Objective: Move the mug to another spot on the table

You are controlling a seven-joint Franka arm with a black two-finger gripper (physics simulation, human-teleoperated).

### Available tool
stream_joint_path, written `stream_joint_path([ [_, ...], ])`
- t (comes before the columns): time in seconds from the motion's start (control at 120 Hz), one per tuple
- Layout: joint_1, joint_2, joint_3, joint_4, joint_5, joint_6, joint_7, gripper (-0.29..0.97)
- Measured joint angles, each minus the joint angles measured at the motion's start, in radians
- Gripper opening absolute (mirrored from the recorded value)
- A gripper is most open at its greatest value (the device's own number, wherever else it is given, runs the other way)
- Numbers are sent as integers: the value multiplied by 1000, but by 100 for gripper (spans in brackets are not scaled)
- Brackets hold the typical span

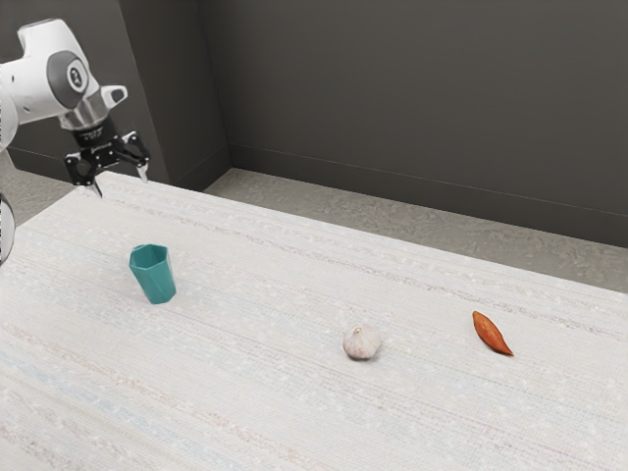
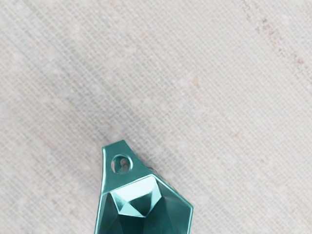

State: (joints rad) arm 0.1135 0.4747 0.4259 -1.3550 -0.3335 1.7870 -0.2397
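Arm position: the Franka arm enters from the exterior view's upper left. Its black gripper (image 1: 122,183) hangs in the air over the far corner of the table (image 1: 294,412), pointing downward.

Gripper state: the two fingers are spread apart with nothing between them. They touch no object.

Task object: the mug (image 1: 153,273) is teal with a faceted body. It stands upright on the table, on the exterior view's left side, below the gripper and clear of it. In the wrist view, the mug (image 2: 144,200) is seen from above: the open mouth shows angular inner facets, and a flat handle tab (image 2: 120,163) with a round hole projects from the rim. The pale woven-grain table (image 2: 195,73) surrounds it.

Other objects:
- A whitish garlic bulb (image 1: 361,342) lies near the table's middle, well apart from the mug toward the exterior view's right.
- A slim, pointed orange-red item (image 1: 492,334) lies further toward the exterior view's right, near the garlic bulb but not touching it. Its exact kind cannot be told.

Surroundings: dark grey walls (image 1: 412,88) stand behind the table, with a grey floor strip (image 1: 412,221) between them.
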Motion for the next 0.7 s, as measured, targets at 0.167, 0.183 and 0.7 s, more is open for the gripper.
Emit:
stream_joint_path([
  [0.167, 0, 45, 1, -27, -36, 27, -70, 68],
  [0.183, 0, 50, 2, -31, -39, 31, -77, 68],
  [0.7, -8, 148, 10, -107, -58, 136, -212, 68],
])
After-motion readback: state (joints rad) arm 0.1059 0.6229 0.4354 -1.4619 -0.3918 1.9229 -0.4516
